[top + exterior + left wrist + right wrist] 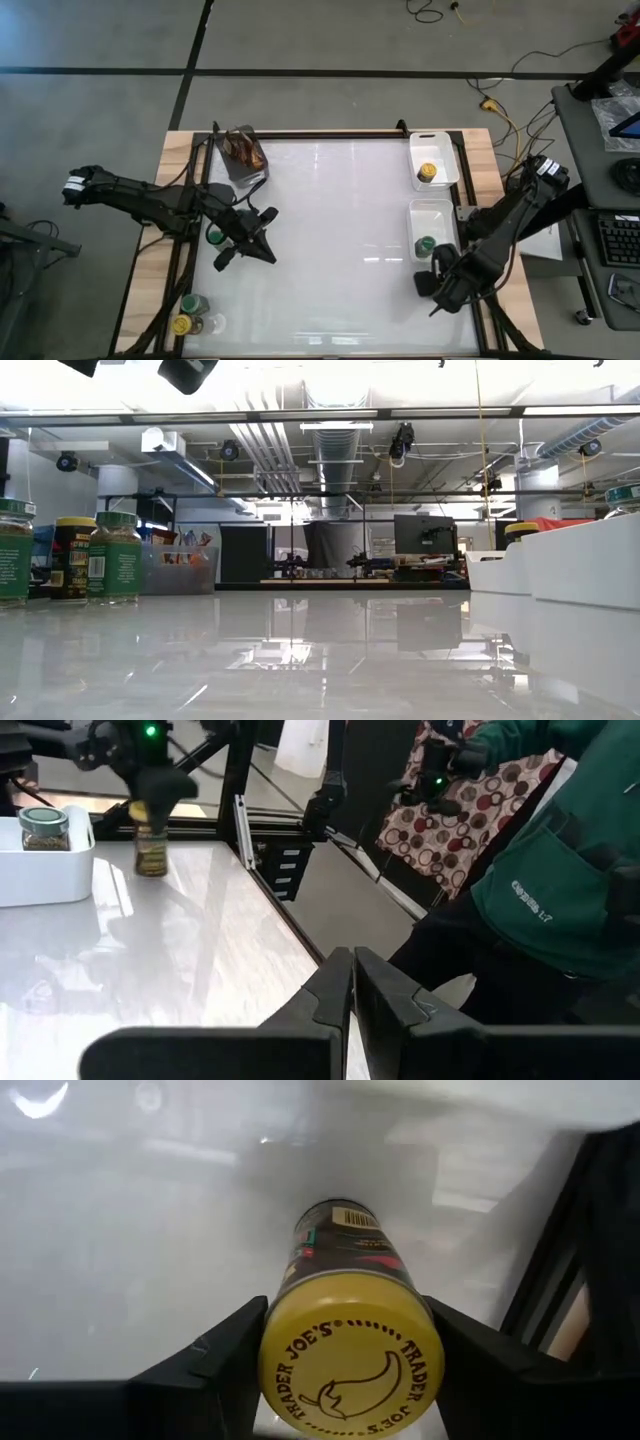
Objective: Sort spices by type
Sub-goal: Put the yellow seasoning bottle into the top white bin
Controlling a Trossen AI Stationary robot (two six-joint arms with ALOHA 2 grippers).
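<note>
A yellow-lidded spice jar (345, 1350) stands upright between the fingers of my right gripper (440, 283) near the table's near right corner; it also shows in the left wrist view as a jar (152, 850). One white tray (447, 160) holds a yellow-lidded jar (427, 173); the nearer tray (440, 215) holds a green-lidded jar (425, 245). Two more jars (193, 302) stand at the near left corner. Another green-lidded jar (214, 236) stands under my left arm. My left gripper (266, 254) hovers shut and holds nothing, left of the table's centre. My right gripper pinches the jar by its yellow lid, one finger (235, 1345) on each side of the lid's rim (275, 1335). The fingers come from above, pointing steeply down. The jar stays upright below them; whether its base is off the table I cannot tell.
A grey see-through bin of packets stands at the far left. The middle of the white table is bare. A person in a green jacket (560, 870) stands beyond the table's near edge. A black frame rail (560, 1280) runs close beside the held jar.
</note>
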